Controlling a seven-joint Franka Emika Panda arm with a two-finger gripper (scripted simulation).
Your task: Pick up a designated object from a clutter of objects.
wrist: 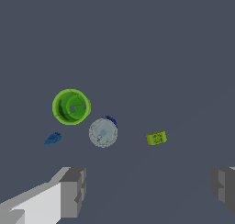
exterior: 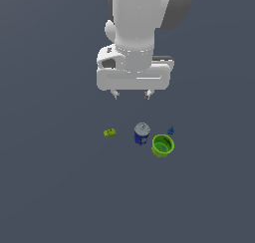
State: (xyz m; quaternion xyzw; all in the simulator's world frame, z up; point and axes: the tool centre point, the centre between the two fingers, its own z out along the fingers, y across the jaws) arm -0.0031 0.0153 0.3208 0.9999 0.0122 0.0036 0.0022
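The designated object (exterior: pixel 171 131) is a tiny dark-blue pointed item, standing just behind the bright green cup (exterior: pixel 163 146) in the exterior view. In the wrist view the designated object (wrist: pixel 53 138) shows beside the green cup (wrist: pixel 71 107). A blue can with a silver top (exterior: pixel 142 133) stands in the middle of the clutter, and a yellow-green block (exterior: pixel 110 133) lies toward the exterior view's left. My gripper (exterior: pixel 132 94) hangs open well above the group, nothing between its fingers (wrist: pixel 73 191). The can (wrist: pixel 103 132) and block (wrist: pixel 156 138) lie beyond the fingers in the wrist view.
The items rest on a plain dark grey floor (exterior: pixel 60 187). Nothing else stands around the small group.
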